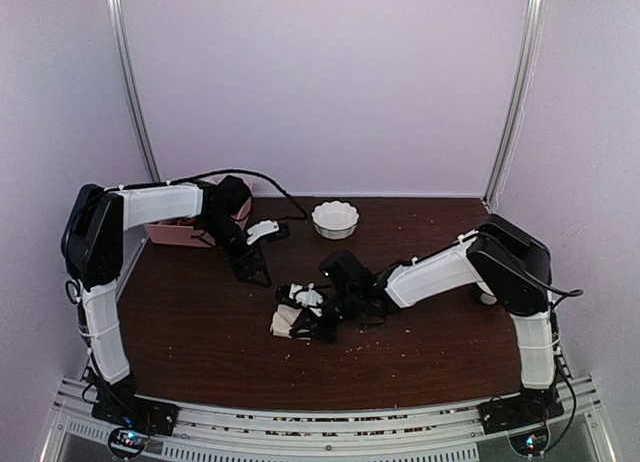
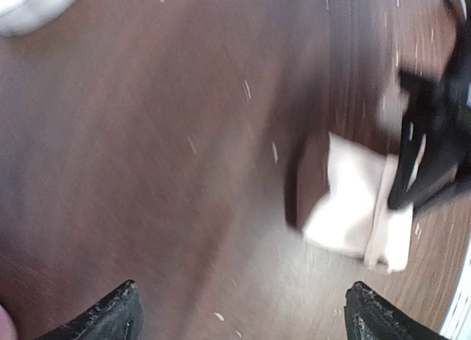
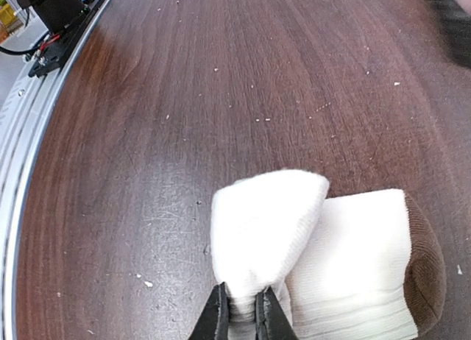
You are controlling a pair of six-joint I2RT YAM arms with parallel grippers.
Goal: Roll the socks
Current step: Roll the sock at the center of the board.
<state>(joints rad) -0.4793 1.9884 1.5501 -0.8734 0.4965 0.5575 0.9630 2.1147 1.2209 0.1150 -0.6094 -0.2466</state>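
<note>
Wood table point(image 1: 200, 342), R pincer point(image 3: 242, 294) low, nipping cream sock point(image 3: 272, 222), L pincer point(image 2: 243, 292) aloft, wide.

This is a robotics lab: a closed test cell, not a home or a shop. Two white-and-black robot arms, the left arm point(image 1: 160, 204) and the right arm point(image 1: 435, 274), are bolted to a slotted metal rail point(image 1: 330, 427) along the near edge of a dark wood-grain worktop point(image 1: 200, 332). Exposed wiring point(image 3: 33, 47) runs along that rail. Plain pale walls point(image 1: 320, 82) close the far side and both flanks, with bare aluminium posts point(image 1: 133, 92) at the far corners. The few homely items are a white scalloped bowl point(image 1: 335, 219), a pink tray point(image 1: 175, 232) and a cream sock point(image 3: 360, 259). They sit on bare wood speckled with pale crumbs.
</note>
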